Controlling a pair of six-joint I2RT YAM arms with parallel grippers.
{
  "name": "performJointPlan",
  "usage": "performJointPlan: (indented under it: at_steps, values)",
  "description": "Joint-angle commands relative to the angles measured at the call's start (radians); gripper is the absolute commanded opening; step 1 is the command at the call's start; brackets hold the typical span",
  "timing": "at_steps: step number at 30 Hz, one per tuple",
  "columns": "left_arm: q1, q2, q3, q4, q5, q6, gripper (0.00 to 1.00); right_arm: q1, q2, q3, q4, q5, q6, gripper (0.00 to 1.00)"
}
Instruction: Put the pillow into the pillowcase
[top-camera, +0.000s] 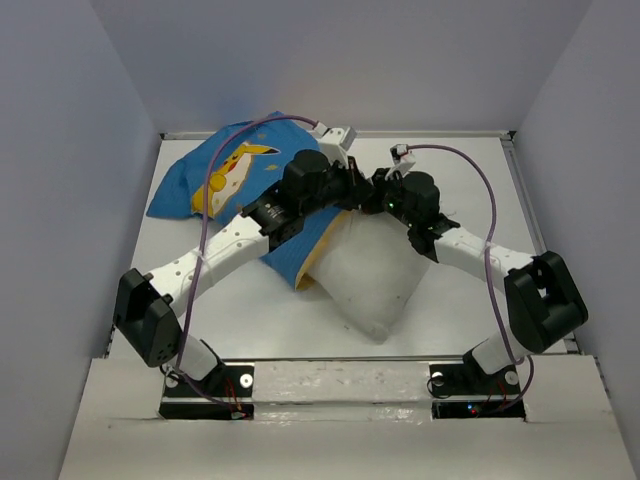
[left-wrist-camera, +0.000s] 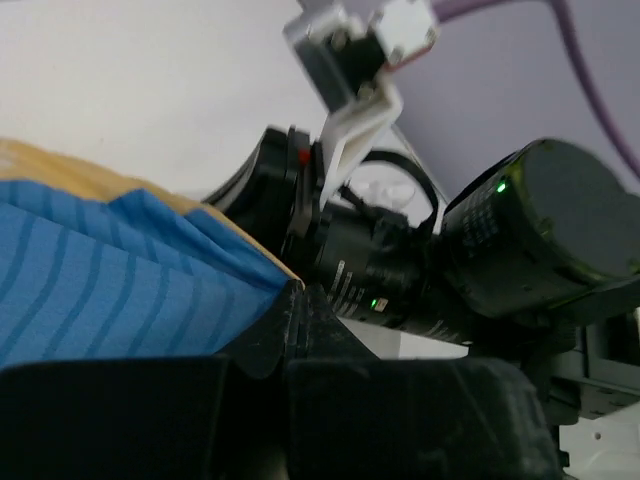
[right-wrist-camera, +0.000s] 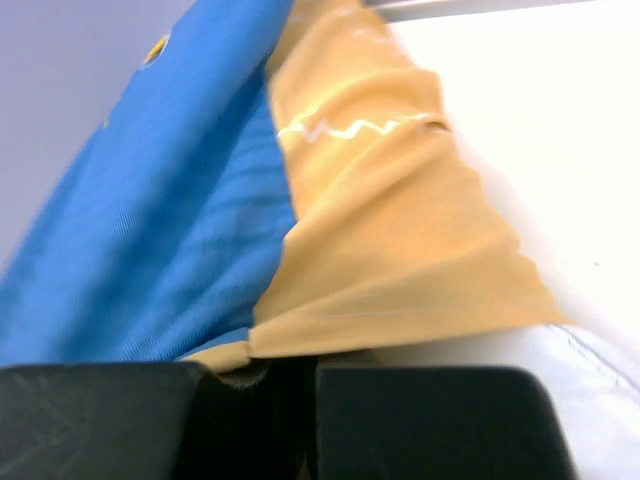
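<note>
The pillowcase (top-camera: 225, 175) lies at the back left, blue side up with the yellow cartoon showing; its open end reaches the middle, where the yellow inside (top-camera: 322, 243) shows. The white pillow (top-camera: 370, 275) lies in front of centre, its far end at that opening. Both arms meet above the opening. My left gripper (left-wrist-camera: 297, 300) is shut, with the blue cloth (left-wrist-camera: 110, 280) and its yellow hem running into the fingertips. My right gripper (right-wrist-camera: 300, 365) is shut on a fold of the yellow cloth (right-wrist-camera: 390, 240); a piece of the pillow (right-wrist-camera: 600, 400) shows beside it.
The white table (top-camera: 470, 190) is boxed in by pale walls at the back and sides. Purple cables loop over both arms. My right arm's black wrist (left-wrist-camera: 520, 240) fills the left wrist view close by.
</note>
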Motion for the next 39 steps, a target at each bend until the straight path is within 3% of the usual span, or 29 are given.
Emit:
performJointPlan:
  at_steps: [1,3,6,8,12,13,15,17,18,20,22,27,30,34,39]
  values:
    - [-0.086,-0.061,-0.071,0.074,0.122,-0.083,0.0,-0.011,0.002,0.001,0.18,0.315,0.161,0.0]
    - [-0.085,-0.038,-0.062,0.02,0.024,-0.044,0.11,-0.011,-0.006,0.006,0.139,0.336,0.175,0.0]
    - [-0.085,0.027,-0.024,0.002,-0.024,0.005,0.35,-0.011,-0.032,-0.019,0.108,0.336,0.181,0.0]
    - [-0.088,0.063,0.054,0.005,-0.054,0.022,0.58,-0.011,-0.047,-0.034,0.093,0.324,0.18,0.0]
    - [-0.106,0.107,0.175,0.063,-0.039,0.054,0.8,-0.011,-0.083,-0.043,0.004,0.338,0.16,0.03]
    - [-0.12,0.101,0.206,0.057,-0.081,0.09,0.86,-0.023,-0.092,-0.022,-0.06,0.327,0.152,0.1]
    - [-0.143,0.04,0.153,0.034,-0.163,0.127,0.88,-0.032,-0.109,0.027,-0.137,0.323,0.111,0.21]
    - [-0.147,-0.033,0.047,0.029,-0.287,0.151,0.88,-0.032,-0.141,0.058,-0.266,0.329,0.067,0.39]
    - [-0.147,-0.126,-0.017,0.034,-0.328,0.151,0.88,-0.032,-0.152,0.076,-0.309,0.324,0.016,0.55]
    - [-0.149,-0.286,-0.243,0.031,-0.449,0.115,0.88,-0.032,-0.196,0.107,-0.423,0.312,-0.041,0.69]
    - [-0.149,-0.392,-0.452,0.015,-0.525,0.07,0.87,-0.032,-0.23,0.106,-0.508,0.284,-0.069,0.73]
    - [-0.167,-0.673,-0.77,-0.115,-0.576,-0.12,0.84,-0.032,-0.335,0.055,-0.599,0.198,-0.101,0.73]
    - [-0.173,-0.767,-0.878,-0.172,-0.59,-0.227,0.83,0.011,-0.407,0.0,-0.625,0.11,-0.112,0.71]
    - [-0.175,-0.831,-0.958,-0.19,-0.584,-0.278,0.83,0.092,-0.455,-0.031,-0.689,0.102,-0.162,0.71]
    - [-0.177,-0.85,-1.036,-0.126,-0.487,-0.307,0.86,0.35,-0.462,-0.017,-0.832,0.264,-0.194,0.75]
